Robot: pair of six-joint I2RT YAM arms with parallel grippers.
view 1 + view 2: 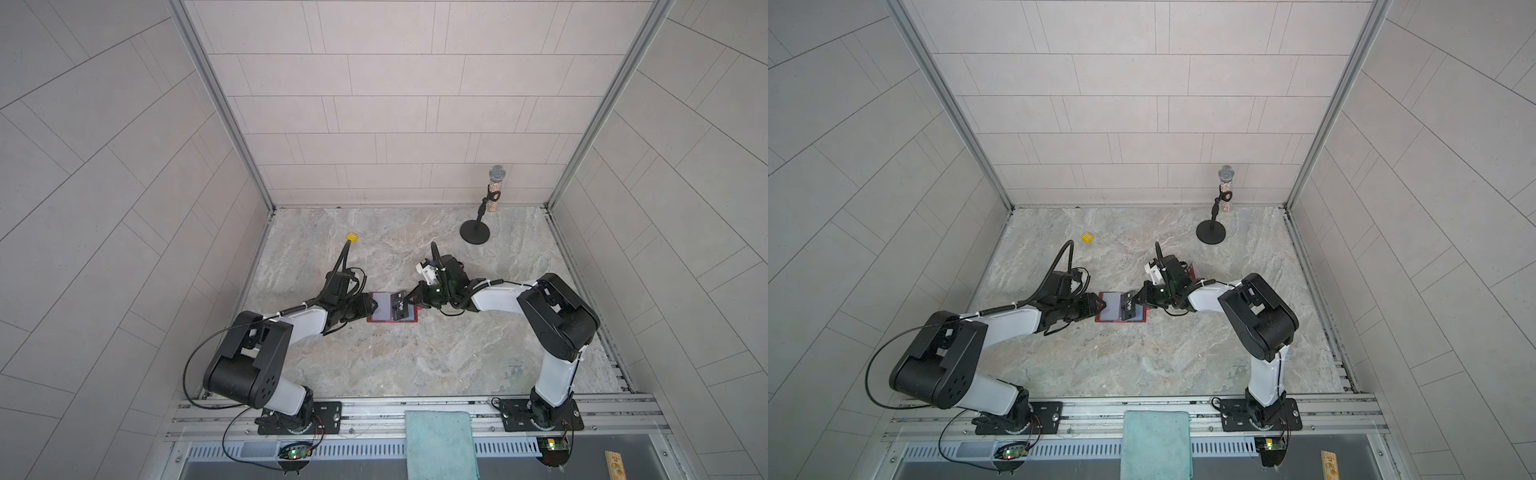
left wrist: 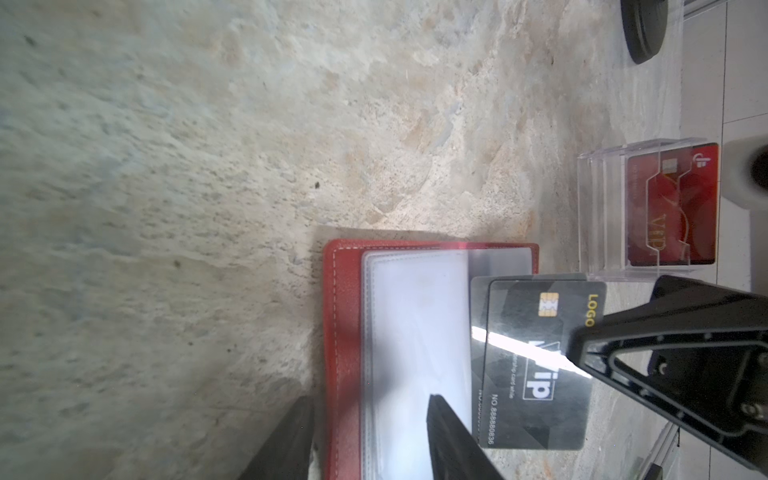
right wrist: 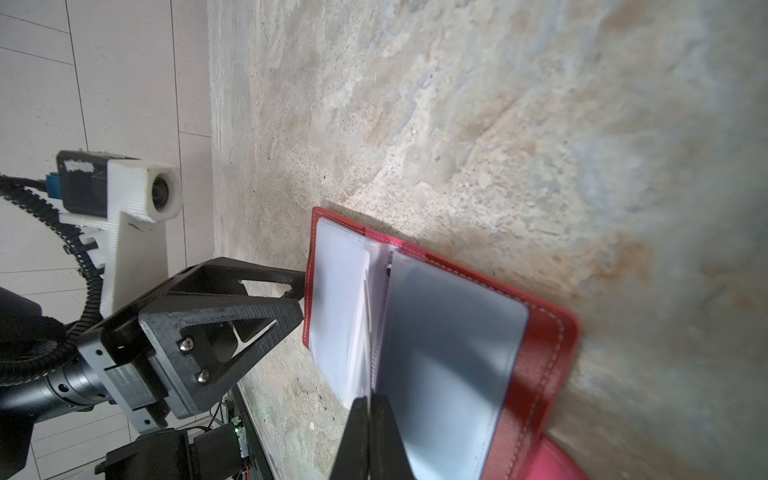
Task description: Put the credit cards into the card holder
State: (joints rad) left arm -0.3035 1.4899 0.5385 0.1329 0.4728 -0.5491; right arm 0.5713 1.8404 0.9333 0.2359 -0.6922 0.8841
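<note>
Lying open on the marble tabletop (image 1: 374, 365), the red card holder (image 1: 384, 309) is sitting between the two grippers in both top views. The right gripper (image 1: 411, 301) is pinching a black VIP credit card (image 2: 536, 374) tight and holding it over the holder's half on that arm's side. I cannot tell if the card's edge is going under a clear sleeve.

The left gripper (image 1: 372, 306) is standing partly open with the holder's other edge between its fingers (image 2: 457, 436), which are looking blurry and are getting cut off in the left wrist view. I cannot tell if they are touching it.

A clear acrylic stand (image 2: 602, 208) is holding a red VIP card (image 2: 673, 216), and the right arm is hiding most of it from above.

A sparkly microphone (image 1: 494, 187) and a yellow cube (image 1: 352, 237) are sitting far back. A teal cloth (image 1: 440, 444) is hanging over the front rail, cut off. Pale tiled walls (image 1: 395, 104) are closing in the table.
</note>
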